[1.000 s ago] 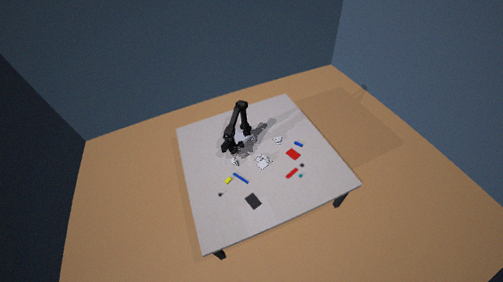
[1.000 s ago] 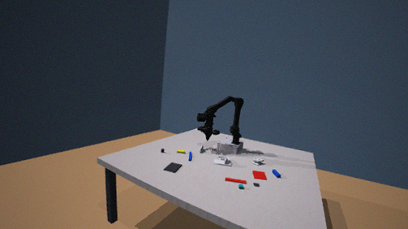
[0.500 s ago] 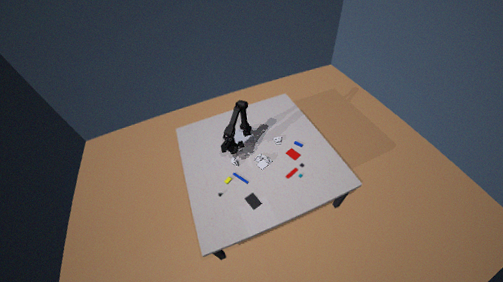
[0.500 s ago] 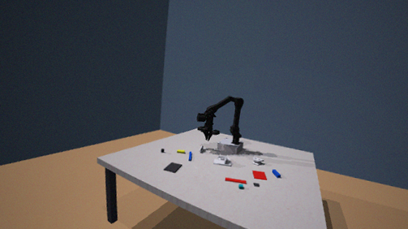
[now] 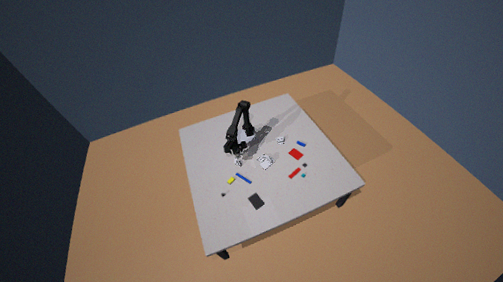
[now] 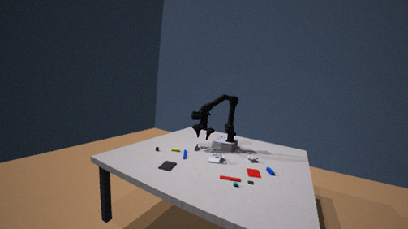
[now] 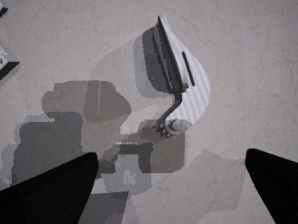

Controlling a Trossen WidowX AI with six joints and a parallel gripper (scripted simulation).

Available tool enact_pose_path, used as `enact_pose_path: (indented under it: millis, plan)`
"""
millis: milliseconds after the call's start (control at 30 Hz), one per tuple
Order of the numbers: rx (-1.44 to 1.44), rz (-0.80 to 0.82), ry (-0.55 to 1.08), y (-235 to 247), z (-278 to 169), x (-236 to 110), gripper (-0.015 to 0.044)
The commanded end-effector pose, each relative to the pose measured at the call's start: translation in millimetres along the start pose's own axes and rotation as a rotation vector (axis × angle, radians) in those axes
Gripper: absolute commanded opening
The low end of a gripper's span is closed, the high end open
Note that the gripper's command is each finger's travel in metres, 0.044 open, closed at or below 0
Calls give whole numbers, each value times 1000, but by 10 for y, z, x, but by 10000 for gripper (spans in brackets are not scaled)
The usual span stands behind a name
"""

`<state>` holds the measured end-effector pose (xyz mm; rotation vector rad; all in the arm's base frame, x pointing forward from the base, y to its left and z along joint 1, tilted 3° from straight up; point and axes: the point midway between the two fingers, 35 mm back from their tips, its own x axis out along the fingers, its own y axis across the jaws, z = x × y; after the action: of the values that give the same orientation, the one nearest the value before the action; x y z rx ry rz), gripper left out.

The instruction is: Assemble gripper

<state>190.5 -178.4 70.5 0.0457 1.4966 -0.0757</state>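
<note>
A white jaw lies on the table, its gear-toothed round end nearest my fingers in the wrist view. My gripper is open and empty above the table; in the wrist view the jaw shows a little beyond the fingertips, sideways within their gap. A larger white assembly lies near the middle of the table, and a smaller white part lies farther right. At this size I cannot tell which are the base, the other jaw and the housing plate.
A blue bar and yellow block lie near the jaw. A black plate lies toward the front. A red square, red bar and blue block lie right.
</note>
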Motion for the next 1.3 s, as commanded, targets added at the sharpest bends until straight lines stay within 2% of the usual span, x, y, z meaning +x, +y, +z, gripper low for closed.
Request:
enact_pose_path:
  millis: [0,800,1267]
  plan:
    - [0,0,0,0,0,0,440]
    - [0,0,0,0,0,0,440]
    - [0,0,0,0,0,0,72]
